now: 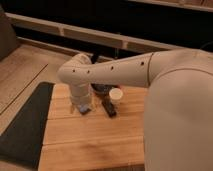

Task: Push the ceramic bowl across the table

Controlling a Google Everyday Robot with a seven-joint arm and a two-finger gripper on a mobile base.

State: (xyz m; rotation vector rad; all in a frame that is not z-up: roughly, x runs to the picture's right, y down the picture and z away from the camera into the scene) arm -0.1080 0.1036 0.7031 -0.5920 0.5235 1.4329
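Note:
The ceramic bowl [101, 89] is small, dark and glossy. It stands on the far part of the light wooden table [90, 140] and is half hidden behind my white arm. My gripper [83, 106] is at the low end of the arm, just left of and in front of the bowl, well above the table. The arm covers most of it. I cannot tell whether it touches the bowl.
A small white cup [116, 95] stands right of the bowl. A dark oblong object [108, 108] lies in front of the cup. A blue-grey block [85, 109] shows under the gripper. A dark grey mat [22, 125] lies along the table's left side. My arm's large white body [175, 115] fills the right.

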